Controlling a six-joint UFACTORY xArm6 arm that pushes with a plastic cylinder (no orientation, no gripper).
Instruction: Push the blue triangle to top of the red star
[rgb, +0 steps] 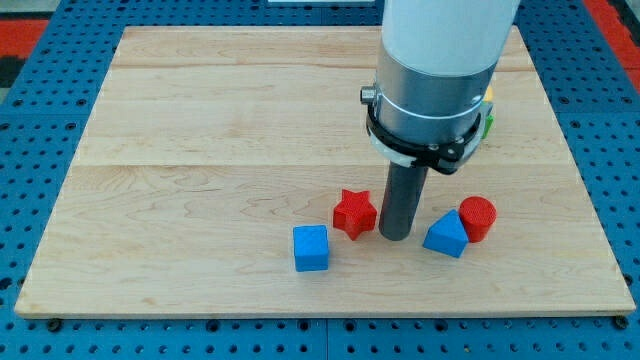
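Wooden board is carrying my bare, jawless tip, sitting between red star and blue triangle; circling right of the triangle is looking wise.

You've got four blocks bunched near the view's bottom edge of the board. The star sits just left of my tip, the triangle just right of it, touching the cylinder on its right. The cube is below-left of the star, slightly apart.
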